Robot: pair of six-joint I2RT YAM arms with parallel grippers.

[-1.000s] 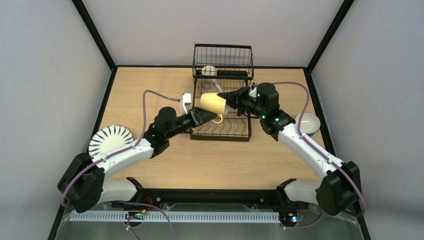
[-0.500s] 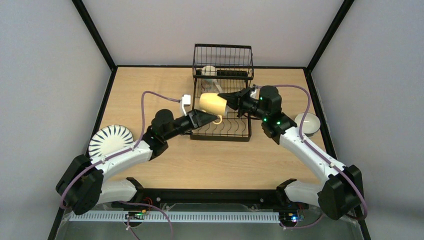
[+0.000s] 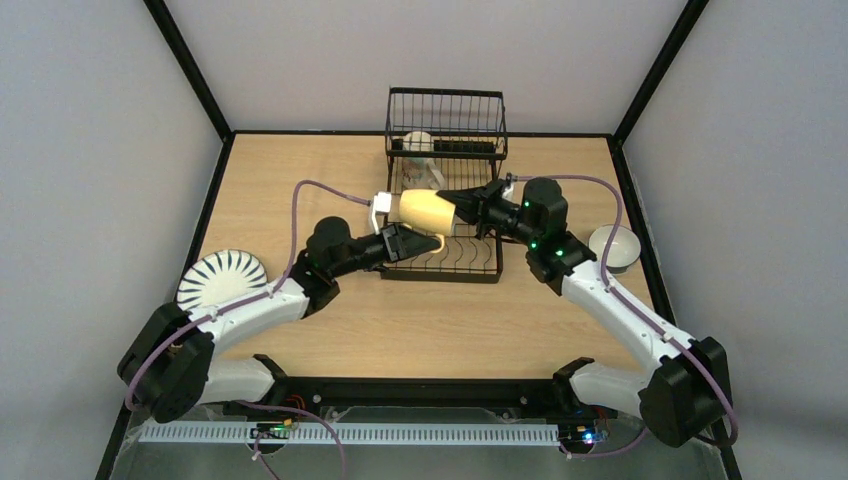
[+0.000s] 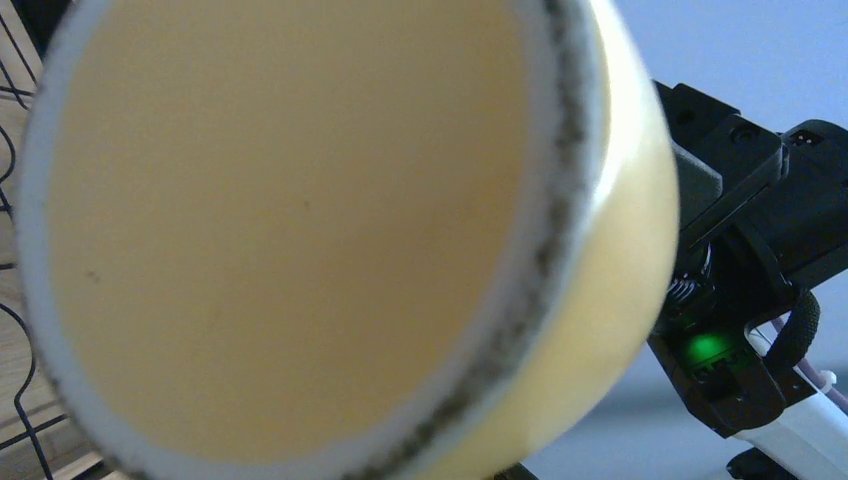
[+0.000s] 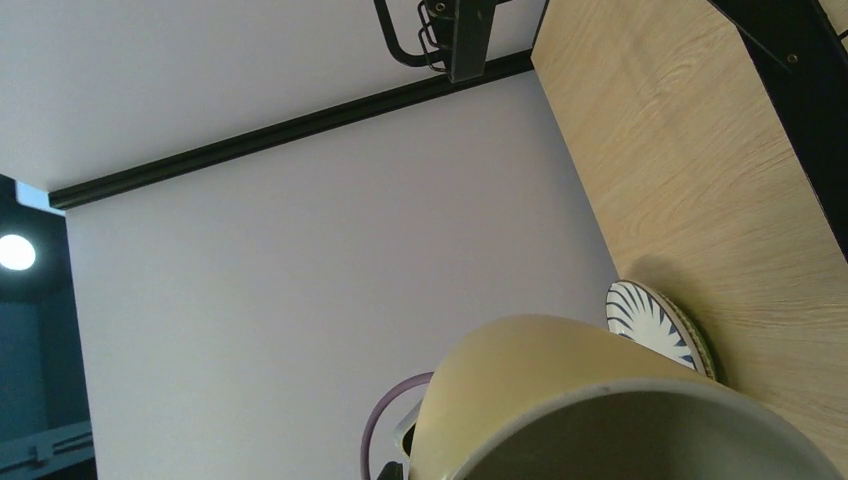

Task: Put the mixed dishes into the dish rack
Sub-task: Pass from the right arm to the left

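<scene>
**A:** Top view first. The right gripper [image 3: 463, 206] is clamped on the mouth end of the yellow mug [image 3: 424, 208], which lies sideways in the air over the left side of the rack's [image 3: 446, 108] lower level.

**B:** The left gripper [image 3: 421, 243] comes in from 8 o'clock, right under the mug by its handle (parted or pinching, I can't tell from up here).

**A:** Around them there's a beige mug [image 3: 418, 142] up at 12 o'clock inside the rack. A striped plate [image 3: 221, 278] sits at 8 o'clock on the table [image 3: 300, 170], and a white bowl [image 3: 613, 247] at 3 o'clock.

**B:** Left wrist now, and the mug [image 4: 300, 230] fills nearly the whole picture, base towards the lens with a speckled foot ring. The right arm [image 4: 750, 200] shows black at 3 o'clock, green light on. Rack wires [image 4: 15, 330] peek in at 9 o'clock, but the left fingers don't show here.

**A:** Right wrist: the mug [image 5: 560, 400] sits at 6 o'clock, close to the lens, with its grey inside just visible. The plate [image 5: 650, 322] lies beyond it on the table [image 5: 680, 180], and a purple cable [image 5: 372, 430] curls beside the mug.
</scene>
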